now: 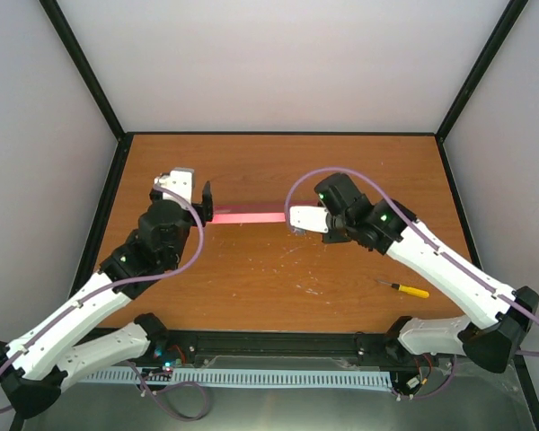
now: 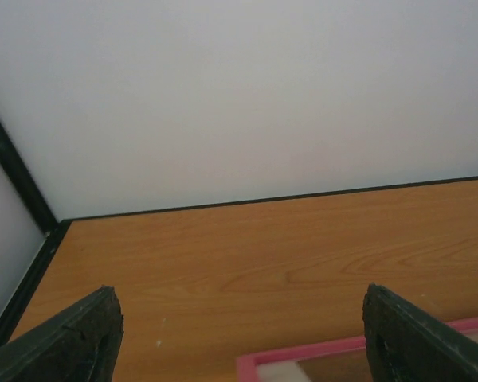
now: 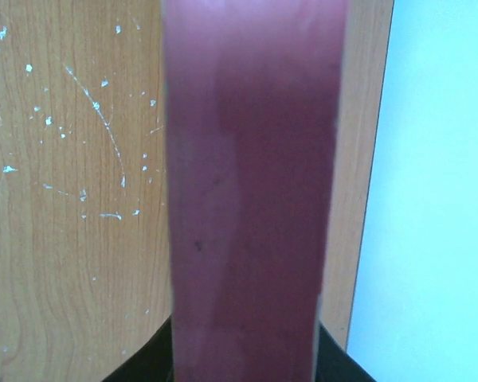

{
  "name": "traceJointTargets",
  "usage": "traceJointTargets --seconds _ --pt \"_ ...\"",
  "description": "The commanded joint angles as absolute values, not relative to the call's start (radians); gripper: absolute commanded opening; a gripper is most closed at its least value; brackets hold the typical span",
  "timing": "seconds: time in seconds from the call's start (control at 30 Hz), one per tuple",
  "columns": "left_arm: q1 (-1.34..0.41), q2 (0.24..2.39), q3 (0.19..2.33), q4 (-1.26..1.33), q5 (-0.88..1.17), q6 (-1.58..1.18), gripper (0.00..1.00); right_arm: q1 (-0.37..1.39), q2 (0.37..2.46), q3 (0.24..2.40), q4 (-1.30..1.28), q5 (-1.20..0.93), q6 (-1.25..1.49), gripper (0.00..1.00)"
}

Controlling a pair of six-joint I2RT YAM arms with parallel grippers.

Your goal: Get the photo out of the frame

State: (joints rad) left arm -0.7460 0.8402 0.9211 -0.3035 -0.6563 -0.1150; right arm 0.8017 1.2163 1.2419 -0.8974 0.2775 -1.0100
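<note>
The right hand (image 1: 295, 220) is clamped on the right end of the frame (image 1: 247, 214), seen edge-on at the picture's centre. The left hand (image 2: 239, 294) is spread wide at its left end and grips nothing, and the photo cannot be made out. Held by one end only, the frame could twist or topple onto the bench (image 1: 278, 162); a screwdriver (image 1: 406, 288) lies lower right, well apart, blocking nothing.

White arms (image 1: 72, 328), black joints (image 1: 164, 224), purple cables (image 1: 200, 238)
</note>
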Motion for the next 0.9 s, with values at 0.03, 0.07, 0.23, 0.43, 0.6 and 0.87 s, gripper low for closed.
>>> traceJointTargets --seconds 0.03,0.07,0.23,0.43,0.6,0.87 --pt "-0.741 0.737 0.799 -0.138 -0.807 -0.172 0.81 0.715 1.274 1.43 -0.906 0.218 -0.847 0.03" --pt "-0.741 0.718 0.772 -0.108 -0.81 -0.178 0.81 0.688 1.291 1.456 -0.914 0.197 -0.818 0.03" --pt "-0.74 0.72 0.675 -0.029 -0.786 -0.178 0.81 0.564 1.369 1.598 -0.93 0.1 -0.724 0.03" --pt "-0.741 0.834 0.705 -0.077 -0.755 -0.182 0.81 0.463 1.446 1.728 -0.952 -0.012 -0.602 0.03" --pt "-0.74 0.833 0.696 -0.079 -0.742 -0.181 0.82 0.399 1.501 1.869 -0.988 -0.085 -0.493 0.03" --pt "-0.74 0.79 0.678 -0.084 -0.737 -0.189 0.82 0.312 1.608 2.03 -1.123 -0.269 -0.346 0.03"
